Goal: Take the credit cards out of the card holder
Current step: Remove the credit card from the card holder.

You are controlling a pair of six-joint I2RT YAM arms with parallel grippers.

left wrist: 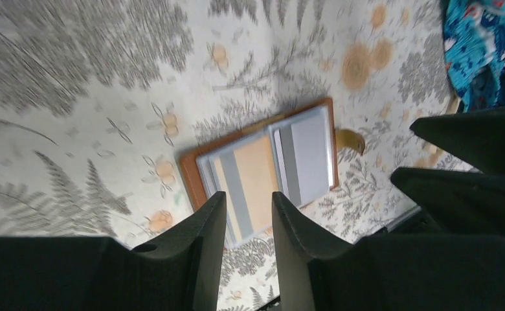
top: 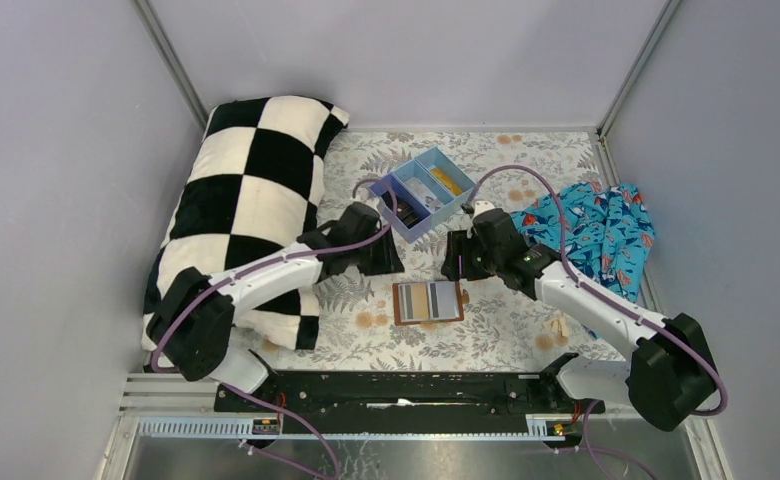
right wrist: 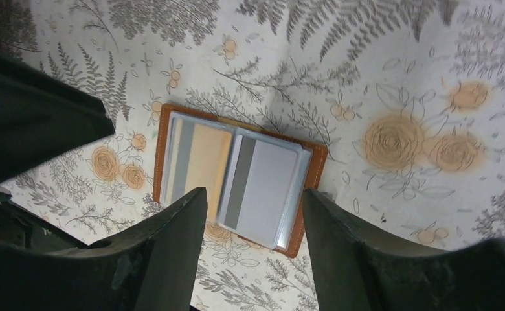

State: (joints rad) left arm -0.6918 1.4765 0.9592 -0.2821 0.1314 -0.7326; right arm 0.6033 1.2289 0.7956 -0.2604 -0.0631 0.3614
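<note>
The card holder [top: 428, 302] lies open and flat on the floral cloth, brown leather rim around clear sleeves. In its sleeves show credit cards, a beige one [right wrist: 204, 155] with a grey stripe and a pale grey one [right wrist: 266, 184]. My left gripper [left wrist: 248, 197] hovers above the holder [left wrist: 188, 172], its jaws a little apart and empty, over the beige card [left wrist: 256, 175]. My right gripper [right wrist: 255, 193] hangs open and empty above the holder's [right wrist: 316, 163] grey-card side. From above, the left gripper [top: 378, 256] and the right gripper [top: 460, 264] flank the holder's far edge.
A blue three-compartment tray [top: 407, 226] stands behind the grippers and holds a yellow card [top: 445, 181] and pale ones. A black-and-white checkered pillow [top: 256, 190] fills the left side. Blue patterned fabric [top: 598, 232] lies bunched at the right wall.
</note>
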